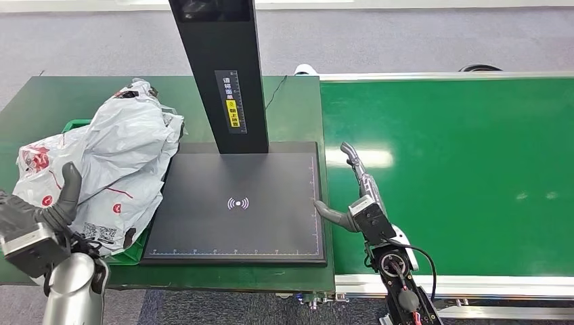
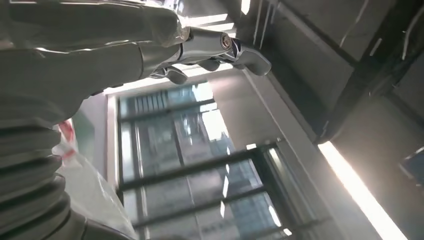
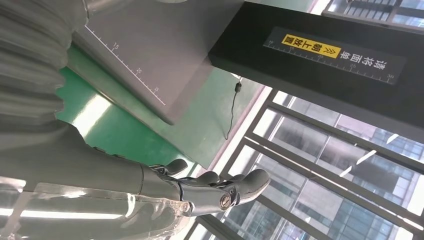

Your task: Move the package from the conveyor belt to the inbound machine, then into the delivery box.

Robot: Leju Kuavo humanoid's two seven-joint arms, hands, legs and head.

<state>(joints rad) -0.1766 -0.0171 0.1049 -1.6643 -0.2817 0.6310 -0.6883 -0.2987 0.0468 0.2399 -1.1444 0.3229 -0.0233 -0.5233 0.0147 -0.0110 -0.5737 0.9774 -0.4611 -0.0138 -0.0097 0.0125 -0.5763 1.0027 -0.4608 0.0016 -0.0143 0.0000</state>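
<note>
- From the head view, a crumpled grey-white plastic package [image 1: 115, 162] with red printing lies heaped over a green delivery box [image 1: 78, 125] at the left end of the dark green surface [image 1: 291, 108]. It is just beside the scanner plate and overlaps its left edge slightly.
- The inbound machine [image 1: 237, 203], a black flat plate with a tall black post, sits bare between the box and the bright green conveyor belt [image 1: 460, 169].
- The left hand [image 1: 47, 213] is raised beside the package's near edge, thumb up, its fingers apart and holding nothing.
- The right hand [image 1: 355, 193] rests at the seam between plate and belt, fingers [image 3: 240, 185] extended and loosely together, empty.
- The package seems delivered; a good finish would draw the left hand straight back without snagging the loose plastic.
- The right hand should wait at the belt for the next parcel.
</note>
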